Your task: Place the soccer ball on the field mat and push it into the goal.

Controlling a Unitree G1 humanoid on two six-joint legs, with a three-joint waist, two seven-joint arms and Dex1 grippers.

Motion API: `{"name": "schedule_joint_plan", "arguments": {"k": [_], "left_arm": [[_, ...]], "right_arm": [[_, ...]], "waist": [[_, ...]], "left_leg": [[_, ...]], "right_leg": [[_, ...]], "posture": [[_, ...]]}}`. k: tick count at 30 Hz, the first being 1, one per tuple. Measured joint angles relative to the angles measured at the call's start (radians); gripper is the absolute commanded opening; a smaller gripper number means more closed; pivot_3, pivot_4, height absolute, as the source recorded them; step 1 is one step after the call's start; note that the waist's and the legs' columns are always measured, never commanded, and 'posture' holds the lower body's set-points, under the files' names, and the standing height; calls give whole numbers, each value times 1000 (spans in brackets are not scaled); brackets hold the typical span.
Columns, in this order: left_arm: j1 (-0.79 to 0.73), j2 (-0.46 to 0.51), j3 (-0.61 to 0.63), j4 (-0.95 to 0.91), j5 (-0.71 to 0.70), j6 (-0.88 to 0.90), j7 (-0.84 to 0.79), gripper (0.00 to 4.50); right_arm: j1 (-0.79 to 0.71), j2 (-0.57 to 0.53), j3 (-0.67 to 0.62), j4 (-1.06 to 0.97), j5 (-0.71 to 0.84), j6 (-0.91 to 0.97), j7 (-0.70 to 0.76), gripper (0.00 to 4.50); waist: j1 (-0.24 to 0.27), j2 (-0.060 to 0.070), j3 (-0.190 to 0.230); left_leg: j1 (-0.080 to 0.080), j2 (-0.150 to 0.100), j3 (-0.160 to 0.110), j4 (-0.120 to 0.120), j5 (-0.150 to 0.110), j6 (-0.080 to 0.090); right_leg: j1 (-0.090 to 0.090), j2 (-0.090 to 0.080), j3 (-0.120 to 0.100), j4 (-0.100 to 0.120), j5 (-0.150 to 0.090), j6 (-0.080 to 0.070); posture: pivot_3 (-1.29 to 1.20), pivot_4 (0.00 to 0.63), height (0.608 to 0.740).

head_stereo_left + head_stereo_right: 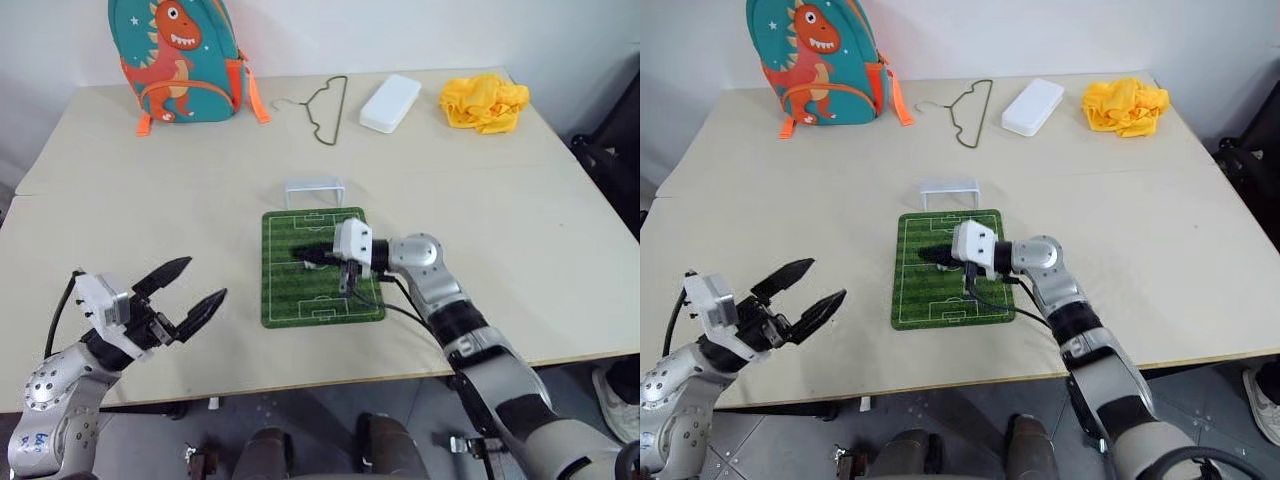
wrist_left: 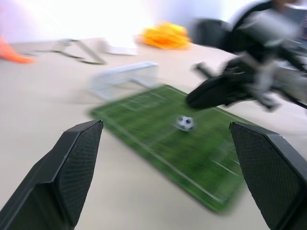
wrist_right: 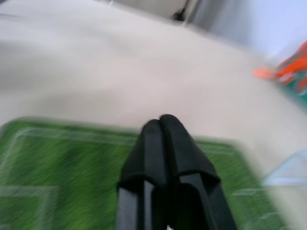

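Left gripper (image 1: pixel 197 287) nearest, fingers spread wide, holding nothing.
Right gripper (image 1: pixel 303 252) hovers over the field mat (image 1: pixel 285 300), fingers pressed together, empty. Soccer ball (image 2: pixel 185 122) sits on the mat near its middle, just beside the right fingertips. Goal (image 1: pixel 314 190) stands at the mat's far edge.

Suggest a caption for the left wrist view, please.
Soccer ball resting on field mat, goal beyond, right gripper hovering.
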Motion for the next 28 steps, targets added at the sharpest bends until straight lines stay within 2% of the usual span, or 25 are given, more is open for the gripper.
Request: {"name": "schedule_joint_plan", "arguments": {"k": [4, 9, 14, 16, 20, 28], "left_arm": [[12, -3, -9, 0, 26, 1, 33, 4500], [13, 1, -12, 2, 50, -11, 33, 4500], [16, 33, -8, 10, 74, -28, 23, 4500], [15, 42, -5, 15, 79, -31, 18, 4500], [7, 54, -3, 16, 83, -37, 10, 4500], [6, 85, 1, 18, 108, -39, 13, 4500]], "right_arm": [[70, -41, -72, -72, 84, 20, 33, 29], [215, -172, -119, -217, 164, 154, 104, 29], [284, -396, -257, -267, 215, 231, 136, 29], [313, -452, -291, -266, 217, 237, 148, 29], [395, -492, -328, -265, 230, 252, 165, 29], [519, -499, -391, -336, 287, 290, 163, 29]], "waist": [[10, 0, 0], [8, 0, 0], [10, 0, 0], [10, 0, 0], [8, 0, 0], [11, 0, 0]], "left_leg": [[-1, -1, -4, 0, 0, 0], [-2, -2, -1, 0, -1, 1], [-1, -1, 1, 0, -1, 1], [-1, -1, 1, 0, -1, 1], [0, -1, 3, 0, -1, 1], [0, -1, 4, 0, -1, 1]], "right_leg": [[1, -1, -2, 0, 0, 0], [2, -2, -2, -4, 0, 1], [1, -2, -2, -5, 0, 1], [2, -1, -2, -4, 0, 1], [1, -1, -1, -4, 0, 1], [2, -1, 0, -4, 0, 1]], "posture": [[0, 150, 740], [0, 150, 740], [0, 150, 740], [0, 150, 740], [0, 150, 740], [0, 150, 740]]}}
